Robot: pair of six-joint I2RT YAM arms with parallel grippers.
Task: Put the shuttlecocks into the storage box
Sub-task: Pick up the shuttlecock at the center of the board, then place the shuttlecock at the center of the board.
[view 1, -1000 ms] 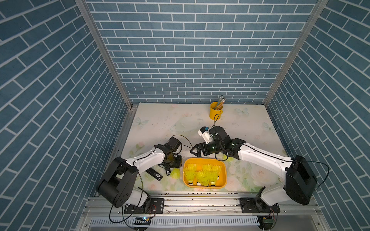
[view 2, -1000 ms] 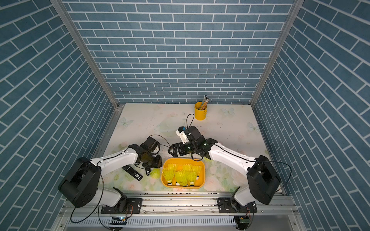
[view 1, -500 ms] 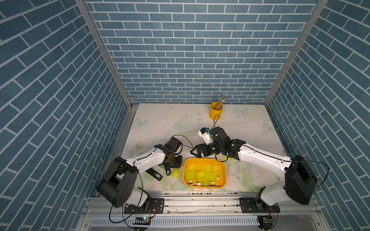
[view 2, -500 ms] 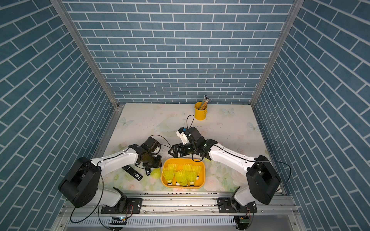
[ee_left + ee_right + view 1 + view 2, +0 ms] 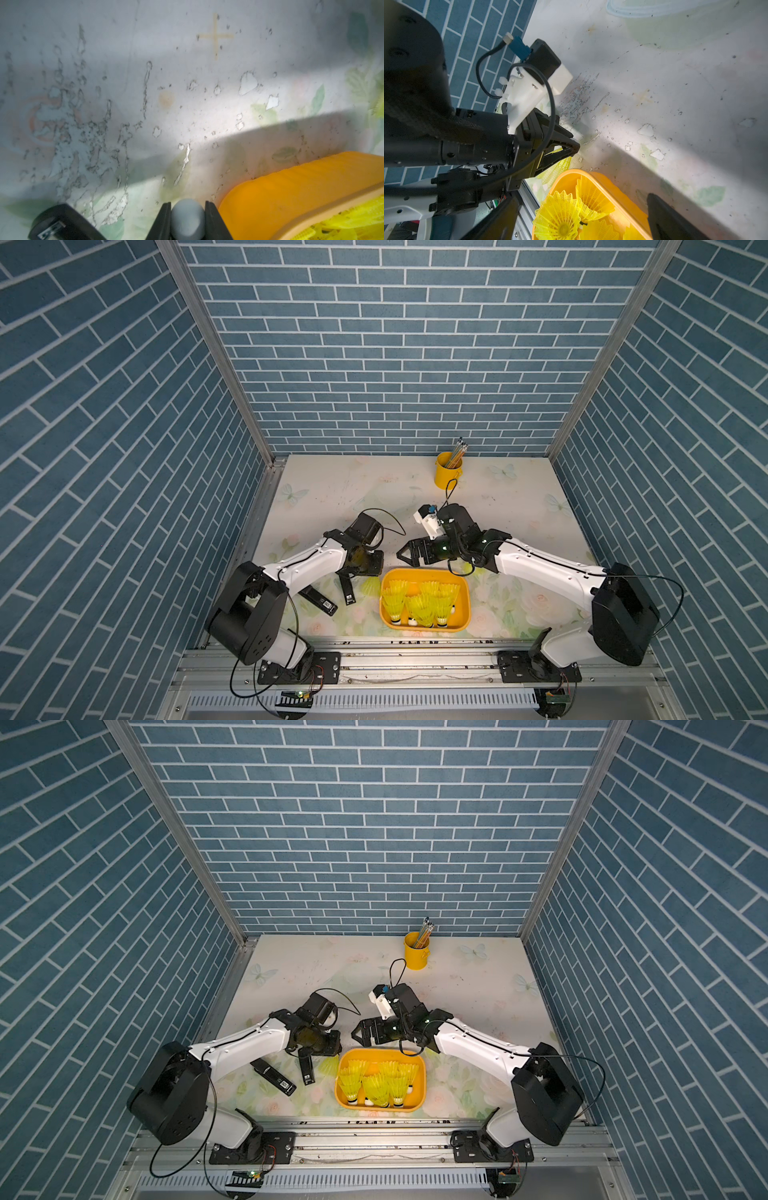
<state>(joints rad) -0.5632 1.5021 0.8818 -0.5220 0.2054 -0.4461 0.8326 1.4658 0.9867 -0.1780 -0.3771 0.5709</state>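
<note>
1. Left arm (image 5: 309, 566) reaches in from the lower left in both top views, wrist tipped down, low over the surface (image 5: 332, 497), just left of the storage box (image 5: 468, 597).
2. Left fingers (image 5: 164, 222) clamped on the rounded tip of one shuttlecock (image 5: 188, 220). Its yellow-green skirt sits outside the box, right beside the left wall.
3. Right arm (image 5: 540, 572) stretches in from the lower right, wrist about level. Right fingers (image 5: 405, 552) are wide apart, holding nothing, just past the box's upper-left corner.
4. Remaining shuttlecocks (image 5: 419, 603) are packed inside the box, bottom centre, except one on the table by the box's upper-right corner.
</note>
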